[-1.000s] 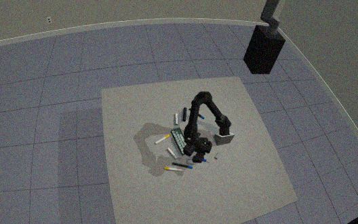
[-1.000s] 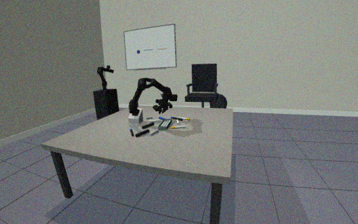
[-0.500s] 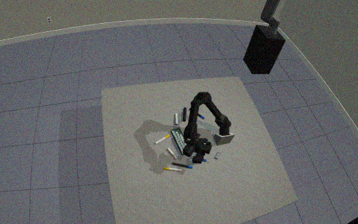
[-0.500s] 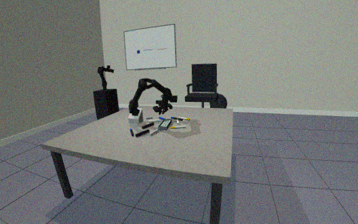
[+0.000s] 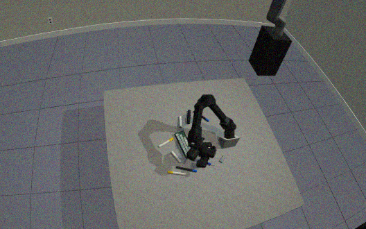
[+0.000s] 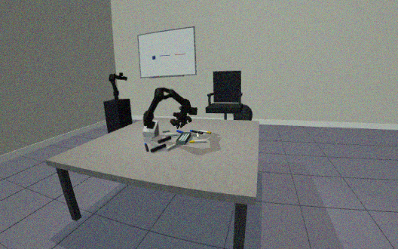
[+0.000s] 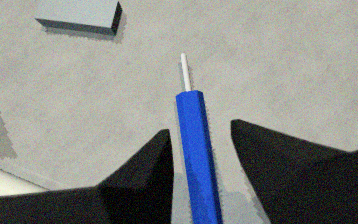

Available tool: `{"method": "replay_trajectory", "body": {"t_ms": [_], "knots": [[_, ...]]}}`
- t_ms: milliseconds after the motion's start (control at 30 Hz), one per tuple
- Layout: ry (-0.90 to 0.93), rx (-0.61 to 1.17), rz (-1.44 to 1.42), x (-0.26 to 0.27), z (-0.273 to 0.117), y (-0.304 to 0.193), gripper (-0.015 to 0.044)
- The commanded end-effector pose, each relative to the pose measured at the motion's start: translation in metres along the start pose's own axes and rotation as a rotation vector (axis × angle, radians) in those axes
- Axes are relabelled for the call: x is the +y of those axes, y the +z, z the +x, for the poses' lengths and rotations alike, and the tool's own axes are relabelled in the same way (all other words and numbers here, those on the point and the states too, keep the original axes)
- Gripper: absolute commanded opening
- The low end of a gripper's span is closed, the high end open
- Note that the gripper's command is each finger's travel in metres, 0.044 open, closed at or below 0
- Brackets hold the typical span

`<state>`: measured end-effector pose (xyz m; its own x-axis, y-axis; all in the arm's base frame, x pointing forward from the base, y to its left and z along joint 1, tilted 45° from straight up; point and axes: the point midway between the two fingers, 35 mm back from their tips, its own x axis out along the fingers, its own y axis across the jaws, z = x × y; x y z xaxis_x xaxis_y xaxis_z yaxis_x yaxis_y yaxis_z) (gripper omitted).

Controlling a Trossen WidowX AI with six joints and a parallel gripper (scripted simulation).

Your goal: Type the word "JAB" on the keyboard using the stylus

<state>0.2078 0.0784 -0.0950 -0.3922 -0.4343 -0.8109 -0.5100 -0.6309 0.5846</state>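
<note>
The stylus (image 7: 196, 150) (image 6: 179, 131) is a blue rod with a thin white tip and lies on the desk (image 5: 145, 205) (image 6: 211, 177). In the top view only its end shows beside the arm. My gripper (image 7: 200, 133) is open above the stylus, one finger on each side of it, with gaps on both sides. The stylus's rear end is out of the wrist view. The keyboard (image 5: 181, 141) (image 6: 184, 138), dark green with pale keys, lies beside the gripper, partly hidden by the arm in the top view.
A small grey block (image 7: 77, 12) (image 5: 221, 159) lies beyond the stylus tip. Around the keyboard lie a yellow-and-white marker (image 5: 166, 142) (image 6: 198, 142), a white rod (image 5: 176, 156), a black marker with a blue end (image 5: 185, 168) and several others. The arm's pale base (image 5: 229, 141) (image 6: 151, 130) stands close by.
</note>
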Motion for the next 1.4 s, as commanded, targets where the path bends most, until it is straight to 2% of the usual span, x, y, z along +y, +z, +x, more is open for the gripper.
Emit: {"method": "replay_trajectory", "body": {"t_ms": [0,1367], "knots": [[0.004,0.003,-0.001,0.001,0.004,-0.003,0.015],[0.004,0.003,-0.001,0.001,0.026,-0.015,0.015]]}}
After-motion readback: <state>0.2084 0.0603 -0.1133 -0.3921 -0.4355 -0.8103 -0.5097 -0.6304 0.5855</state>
